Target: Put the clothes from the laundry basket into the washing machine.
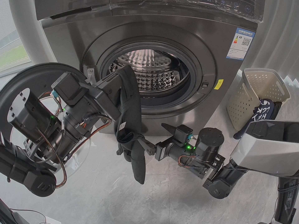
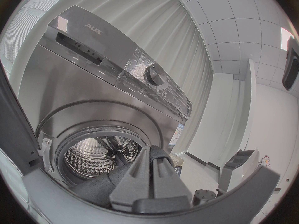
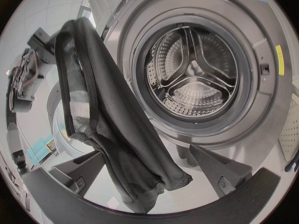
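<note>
black garment held up at the drum mouth, still outside it

your left end effector [image 1: 120, 74] is clamped tight on the top of a black garment [image 1: 130, 109]. it holds the garment up right in front of the washing machine [image 1: 193, 50], at the left rim of the round opening. the cloth folds over the closed fingers and hangs straight down past the lower rim. its end dangles free above the grey tiled floor [image 1: 102, 193]. the whole garment is outside the drum [image 1: 151, 70], whose dimpled steel wall you can see behind it. the door [image 1: 28, 78] is swung wide open on the robot's left.

your right end effector [image 1: 150, 132] sits lower, in front of the machine's base, with its fingers spread wide and gripping nothing. in the right wrist view the hanging part of the garment drops between them. in the head view one finger reaches up to the cloth, but you cannot tell whether it touches.

the laundry basket [image 1: 246, 100] stands on the floor just beside the machine on the robot's right. a dark blue garment [image 1: 264, 108] with white lettering spills over its rim.
</note>
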Controlling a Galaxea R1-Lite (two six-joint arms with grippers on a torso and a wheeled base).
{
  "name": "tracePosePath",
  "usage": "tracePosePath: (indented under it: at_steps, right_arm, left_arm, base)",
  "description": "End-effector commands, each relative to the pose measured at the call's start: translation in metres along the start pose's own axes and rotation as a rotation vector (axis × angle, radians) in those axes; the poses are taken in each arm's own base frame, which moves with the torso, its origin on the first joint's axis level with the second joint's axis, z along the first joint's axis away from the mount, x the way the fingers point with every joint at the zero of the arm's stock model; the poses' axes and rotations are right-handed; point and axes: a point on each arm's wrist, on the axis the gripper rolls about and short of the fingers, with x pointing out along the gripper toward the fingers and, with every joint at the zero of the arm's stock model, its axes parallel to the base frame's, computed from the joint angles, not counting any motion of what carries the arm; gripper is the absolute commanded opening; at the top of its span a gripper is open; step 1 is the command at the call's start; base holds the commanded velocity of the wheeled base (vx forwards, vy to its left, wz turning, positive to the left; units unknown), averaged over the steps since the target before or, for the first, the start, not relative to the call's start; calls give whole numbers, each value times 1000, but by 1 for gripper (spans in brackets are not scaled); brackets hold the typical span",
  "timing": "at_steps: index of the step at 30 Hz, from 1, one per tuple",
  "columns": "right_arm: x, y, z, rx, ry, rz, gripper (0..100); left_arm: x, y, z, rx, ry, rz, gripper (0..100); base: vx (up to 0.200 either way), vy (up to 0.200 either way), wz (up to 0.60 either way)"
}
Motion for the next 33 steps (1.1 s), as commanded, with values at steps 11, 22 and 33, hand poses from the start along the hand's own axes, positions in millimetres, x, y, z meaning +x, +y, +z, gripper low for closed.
tracePosePath:
  at_steps: [11,22,33]
  right_arm:
    - [45,-21,-37,-18,-37,-39,100]
    - [49,-29,-59,-20,3,-58,100]
    - [60,-30,-58,-19,-37,-62,100]
  left_arm:
    - [-3,-8,9,-8,-25,-26,0]
    - [-3,-8,10,-6,-28,-26,0]
    - [-3,-8,11,-6,-31,-27,0]
  base:
    - [0,0,0]
    - [0,0,0]
    - [0,0,0]
